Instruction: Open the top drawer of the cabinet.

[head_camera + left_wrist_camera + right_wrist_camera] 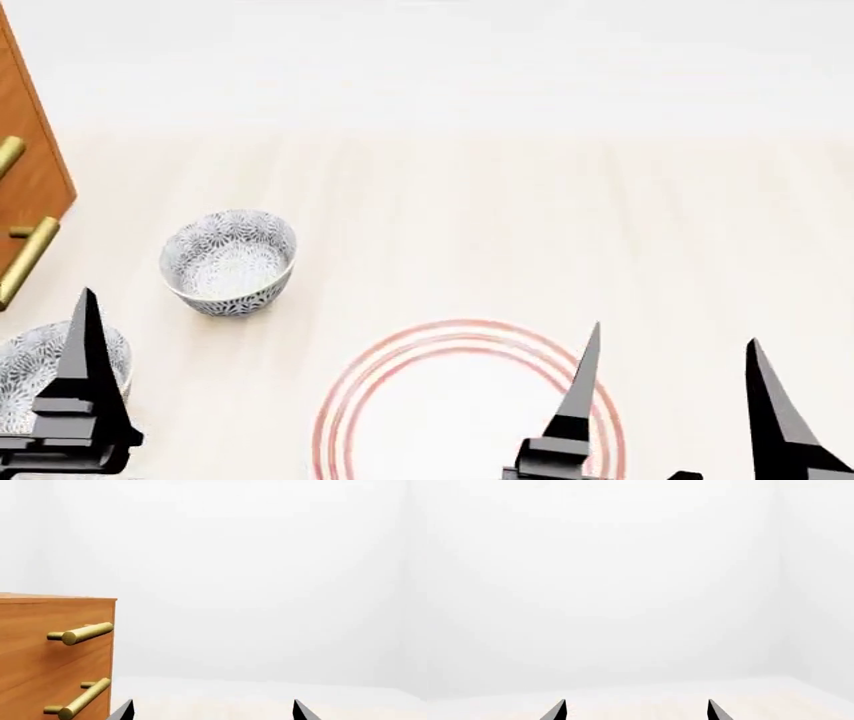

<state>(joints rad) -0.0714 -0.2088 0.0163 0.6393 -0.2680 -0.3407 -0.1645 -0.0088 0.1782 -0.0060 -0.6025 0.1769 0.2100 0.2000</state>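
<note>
Top drawer (40, 622): shut, at the far left, untouched by either arm.

Near: left gripper (212, 711), fingers apart and empty; right gripper (674, 400), fingers likewise apart and empty, above the red-ringed plate (350, 400). Middle: two patterned bowls (230, 260). Far: the cabinet (57, 655) at the head view's left edge; upper brass handle (81, 633), long axis level across the drawer front. Left arm judged nearer; handle lies ahead and left of its fingers.
</note>
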